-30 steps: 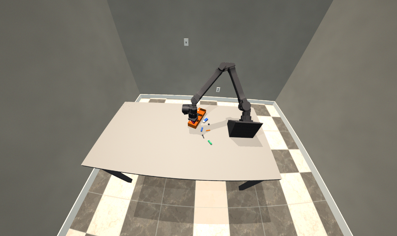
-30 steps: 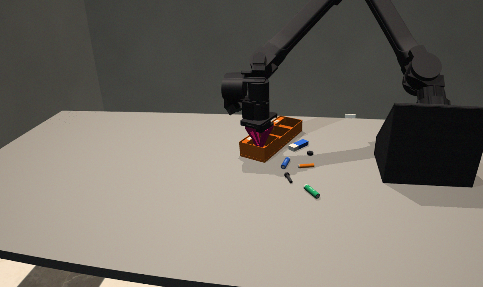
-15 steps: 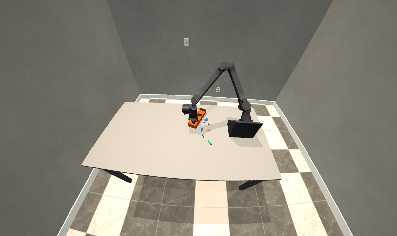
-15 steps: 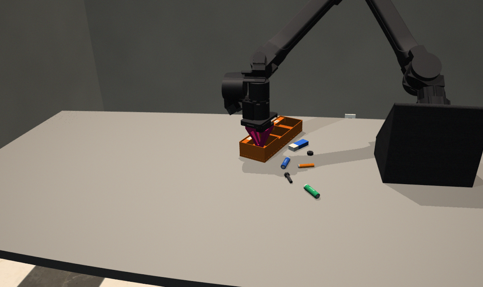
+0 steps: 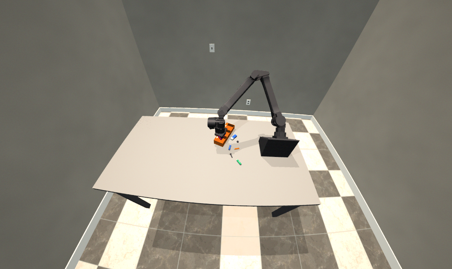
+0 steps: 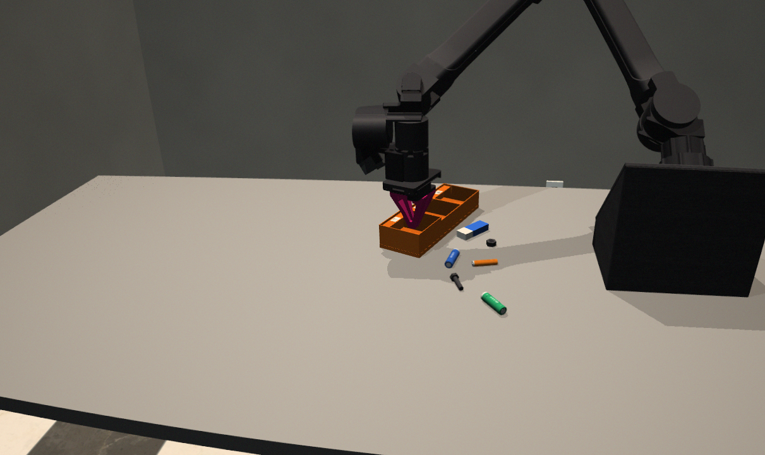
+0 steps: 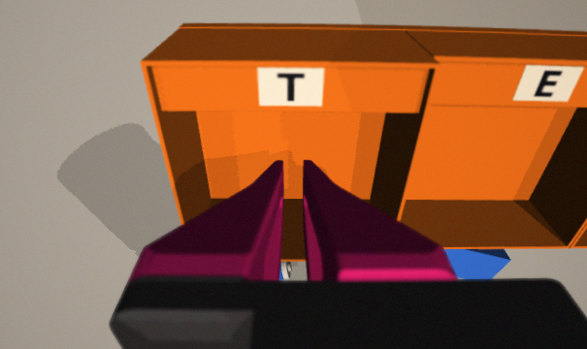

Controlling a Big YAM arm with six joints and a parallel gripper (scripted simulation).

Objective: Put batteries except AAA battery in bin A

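Matte-black arm [image 5: 239,96] [image 6: 469,42] — chunky rounded joints, a wedge-shaped base [image 5: 278,147] [image 6: 684,232], magenta tapering pincer fingers [image 5: 220,137] [image 6: 403,208].

In the wrist view, the blue battery [image 5: 229,147] [image 6: 451,258] [image 7: 282,270] is mostly hidden (only an end peeks between the fingers).

Counted beside the gripper [image 5: 220,138] [image 6: 412,225] [image 7: 293,162]: three batteries (blue battery [image 5: 229,147] [image 6: 451,258] [image 7: 286,270], orange battery [image 5: 236,148] [image 6: 484,262], green battery [image 5: 238,162] [image 6: 493,303]), one bolt [image 5: 231,155] [image 6: 457,281], one nut [image 5: 237,141] [image 6: 491,242], one eraser [image 5: 233,137] [image 6: 473,229] [image 7: 477,264]. Three joined bins [image 5: 218,142] [image 6: 398,240] [image 7: 293,44] counted, one beneath it.
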